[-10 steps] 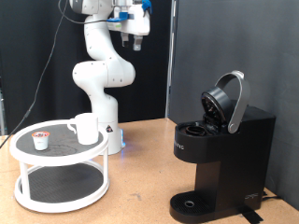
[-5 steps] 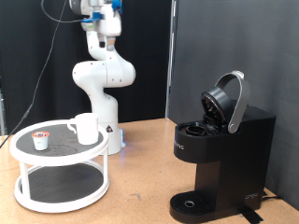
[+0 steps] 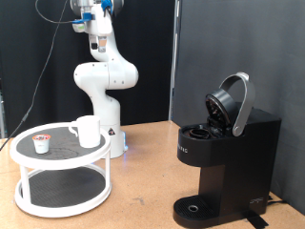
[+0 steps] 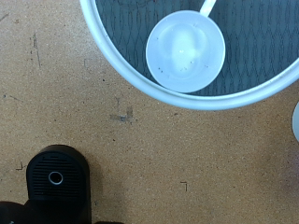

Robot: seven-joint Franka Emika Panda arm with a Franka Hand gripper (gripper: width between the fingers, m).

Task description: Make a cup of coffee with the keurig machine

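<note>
On the wooden worktop (image 3: pixel 143 162), the keurig machine (image 3: pixel 227 157) stands with lid open; the cup (image 3: pixel 87 132) sits on the round white stand (image 3: pixel 62 176). High above, the end effector (image 3: pixel 96 42) holds nothing visible; it is wide open. It should descend centred over the cup.

Robot lab (black curtain (image 3: pixel 229 48) backdrop)

White cup (image 3: pixel 87 132), black keurig machine (image 3: pixel 224 162)
</note>
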